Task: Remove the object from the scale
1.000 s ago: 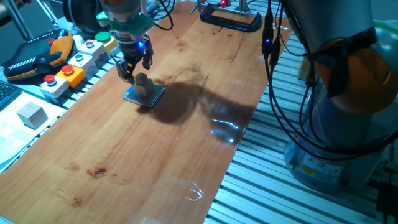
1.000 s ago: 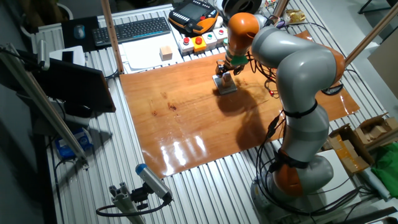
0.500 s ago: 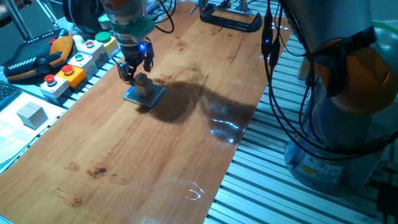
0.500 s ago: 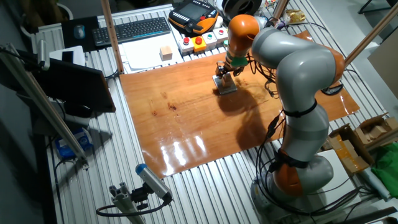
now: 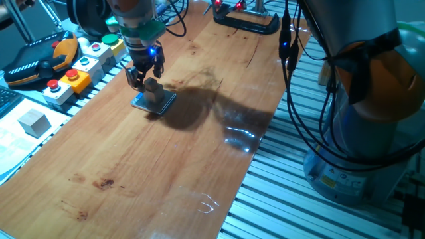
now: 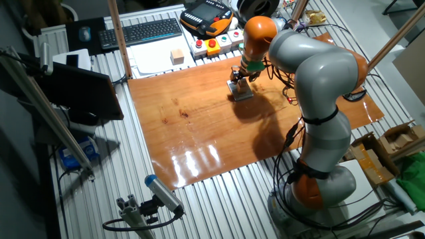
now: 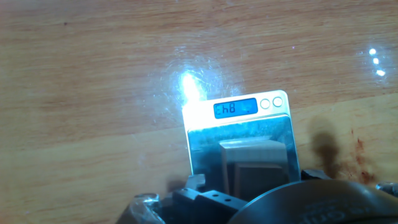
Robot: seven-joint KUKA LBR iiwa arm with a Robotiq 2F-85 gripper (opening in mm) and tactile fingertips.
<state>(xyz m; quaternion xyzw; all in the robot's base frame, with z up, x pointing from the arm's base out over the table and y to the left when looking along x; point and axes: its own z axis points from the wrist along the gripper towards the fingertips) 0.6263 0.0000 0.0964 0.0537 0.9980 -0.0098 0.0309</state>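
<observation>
While the claw (image 5: pixel 145 74) hangs right over the grey block (image 5: pixel 153 90) on the scale (image 5: pixel 153 102), its fingers do not grip it and they stand wide open. In hand view the block's lower part is cut off. It stands upright mid-pad on the desk (image 5: pixel 166 159), near the button boxes (image 5: pixel 78 66).

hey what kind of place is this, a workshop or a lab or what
Most likely a robotics lab bench. A big arm works over a wooden board on a slatted aluminium table, with button boxes, a teach pendant and a keyboard nearby. A small digital scale carries a grey block.
</observation>
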